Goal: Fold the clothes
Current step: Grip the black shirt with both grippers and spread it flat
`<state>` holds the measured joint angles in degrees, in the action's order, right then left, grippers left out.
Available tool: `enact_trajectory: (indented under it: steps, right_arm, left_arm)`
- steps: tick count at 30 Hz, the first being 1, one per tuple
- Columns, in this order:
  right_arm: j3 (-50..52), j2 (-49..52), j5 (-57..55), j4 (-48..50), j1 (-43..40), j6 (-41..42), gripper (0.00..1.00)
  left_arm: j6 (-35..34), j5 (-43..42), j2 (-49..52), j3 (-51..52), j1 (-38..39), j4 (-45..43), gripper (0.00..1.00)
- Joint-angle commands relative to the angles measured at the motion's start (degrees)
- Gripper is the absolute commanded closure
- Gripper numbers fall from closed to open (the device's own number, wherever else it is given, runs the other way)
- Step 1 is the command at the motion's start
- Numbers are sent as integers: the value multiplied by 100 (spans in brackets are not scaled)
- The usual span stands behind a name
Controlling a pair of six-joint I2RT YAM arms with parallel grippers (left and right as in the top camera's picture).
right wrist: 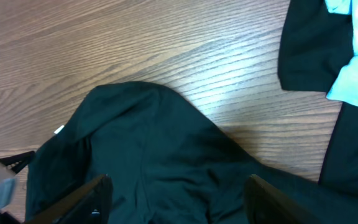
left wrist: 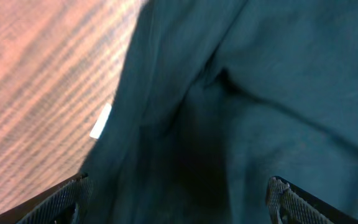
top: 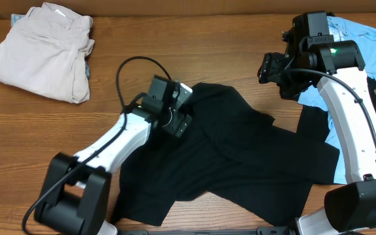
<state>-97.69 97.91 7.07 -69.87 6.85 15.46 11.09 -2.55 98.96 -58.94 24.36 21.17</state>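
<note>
Black short-sleeved T-shirt [top: 240, 150] lies spread and rumpled on the wood-grain table [top: 194, 32], from the middle toward the right. I have my left claw [left wrist: 179, 199] at the shirt's upper-left edge. Its fingers [left wrist: 288, 199] stand wide apart with dark fabric under them, and nothing is pinched that I can see. A small white tag [left wrist: 101, 121] shows at the shirt's edge against the wood. My right claw [right wrist: 179, 202] hangs over the table near the far right. Its jaws are apart and hold nothing, and the shirt's rumpled end lies below. Light blue tee [top: 361, 39] is bunched at the far right corner, partly under my right arm. Another black garment [top: 315, 121] lies beside the tee, against the T-shirt's right side; I cannot tell where one ends. Beige folded trousers [top: 44, 49] sit at the far left corner, well apart from the shirt.
</note>
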Motion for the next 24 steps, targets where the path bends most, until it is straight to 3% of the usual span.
enact_trajectory:
  steps: [1,9,16,24]
  right_arm:
    - [26,74,-15,4,20,-63,29]
    - [175,144,-13,15,26,-46,29]
    - [855,146,-15,376,26,-44,29]
    - [1416,166,-13,817,26,-46,29]
  left_arm:
    - [74,422,271,-122,59,-72,9]
    - [-522,1165,737,-122,-9,-240,9]
    - [-1158,2321,1220,-122,-96,-170,8]
    - [-1779,2352,1261,-125,-1180,459,7]
